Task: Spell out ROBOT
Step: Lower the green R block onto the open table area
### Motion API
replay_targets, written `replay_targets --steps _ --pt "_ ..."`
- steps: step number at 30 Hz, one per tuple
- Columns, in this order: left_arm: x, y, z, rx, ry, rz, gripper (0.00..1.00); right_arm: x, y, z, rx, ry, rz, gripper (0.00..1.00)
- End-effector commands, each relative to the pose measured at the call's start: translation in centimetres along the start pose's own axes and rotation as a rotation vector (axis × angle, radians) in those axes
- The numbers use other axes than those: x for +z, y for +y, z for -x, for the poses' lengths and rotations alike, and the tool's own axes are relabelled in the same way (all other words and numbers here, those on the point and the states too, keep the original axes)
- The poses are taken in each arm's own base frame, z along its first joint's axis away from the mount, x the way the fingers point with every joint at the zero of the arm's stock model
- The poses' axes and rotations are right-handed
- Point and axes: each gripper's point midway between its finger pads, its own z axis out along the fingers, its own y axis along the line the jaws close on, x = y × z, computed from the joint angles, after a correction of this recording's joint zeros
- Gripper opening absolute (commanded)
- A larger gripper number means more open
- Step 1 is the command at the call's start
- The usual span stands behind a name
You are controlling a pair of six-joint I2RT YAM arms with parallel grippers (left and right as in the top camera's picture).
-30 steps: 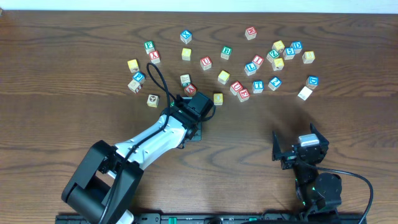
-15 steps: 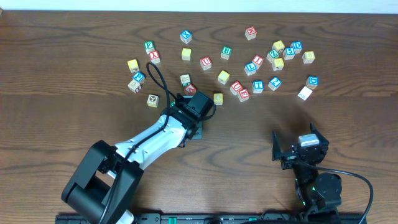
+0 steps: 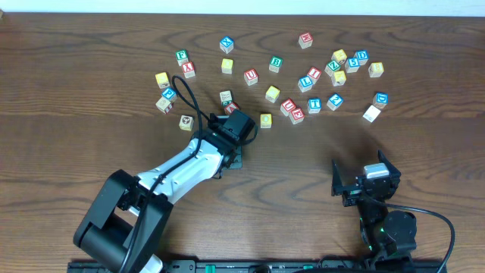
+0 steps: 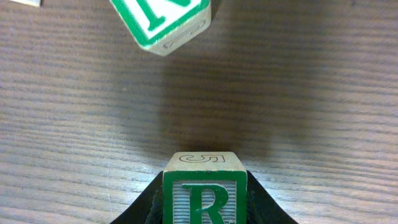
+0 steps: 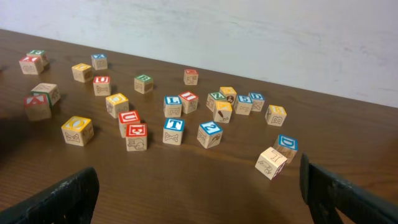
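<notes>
Left gripper (image 4: 205, 210) clamped on green-lettered R cube (image 4: 204, 186); pale wood, outlined 5 on top; right gripper (image 5: 202, 196) wide.

The overhead camera looks straight down on the brown wooden table (image 3: 424, 144). The left wrist camera sits close above it, a green-lettered R wooden cube (image 4: 205, 194) at its lower edge. The right wrist camera looks low across toward a white wall (image 5: 249, 31), sharing the scattered wooden alphabet cubes (image 5: 173, 130) with overhead.

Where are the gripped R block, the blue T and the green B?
gripped R block (image 4: 205, 198), left wrist view, lettered front face.
blue T (image 5: 173, 126), right wrist view, lettered face.
green B (image 3: 276, 64), overhead view, top face.
</notes>
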Motion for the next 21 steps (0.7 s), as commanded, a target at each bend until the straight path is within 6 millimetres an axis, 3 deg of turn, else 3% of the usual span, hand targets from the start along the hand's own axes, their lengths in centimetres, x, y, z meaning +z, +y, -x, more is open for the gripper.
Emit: replay_targets --steps 1,21 --pt "0.45 0.80 -0.66 -0.014 0.010 0.027 0.07 0.01 -0.16 -0.21 -0.010 0.007 -0.007 0.99" --pt "1.03 0.63 -0.83 -0.018 -0.004 0.008 0.08 0.01 -0.16 -0.21 -0.010 0.007 -0.007 0.99"
